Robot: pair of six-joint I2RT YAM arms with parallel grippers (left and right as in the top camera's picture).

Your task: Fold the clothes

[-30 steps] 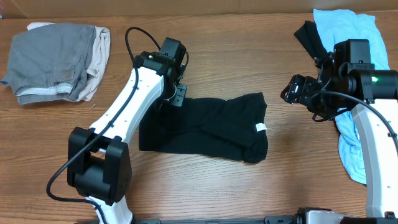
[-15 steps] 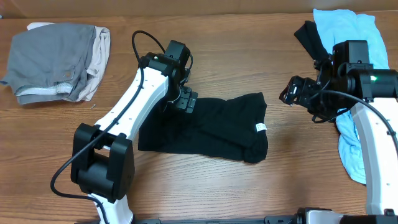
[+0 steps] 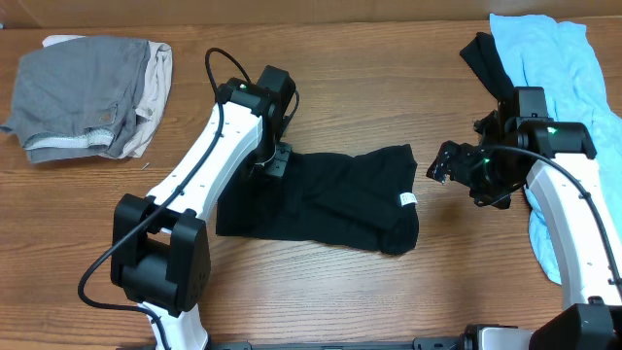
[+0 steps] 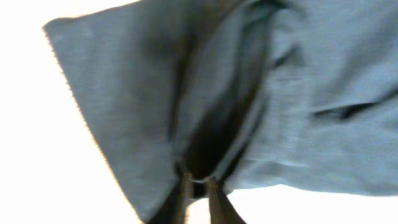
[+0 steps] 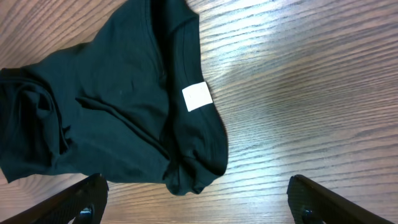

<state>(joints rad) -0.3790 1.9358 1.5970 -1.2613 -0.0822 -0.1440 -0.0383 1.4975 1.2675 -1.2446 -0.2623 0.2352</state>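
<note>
The black T-shirt (image 3: 340,199) lies rumpled in the middle of the wooden tabletop (image 3: 292,301), gathered into a rough oblong with its small white label (image 3: 408,199) showing near the right-hand edge. The left arm (image 3: 209,156) reaches over to the shirt's upper left corner, and its jaws are drawn narrow there, pinching a bunch of the cloth; in the left wrist view the fabric puckers in folds straight into the fingertips (image 4: 186,186) (the cloth looks washed-out grey-blue in that view, against a glaring background). The right arm (image 3: 564,214) holds its jaws just beside the shirt's right edge, spread wide and gripping nothing; from the right wrist view the two fingers (image 5: 81,196) stand at the bottom corners, with the label and the shirt's hem higher up, toward the left. At the far left corner a grey garment (image 3: 83,92) sits folded on a beige piece (image 3: 157,83). Along the right side a light-blue garment (image 3: 559,68) trails down the tabletop, partly under the right arm, with another dark piece (image 3: 481,53) beside its top end.
</note>
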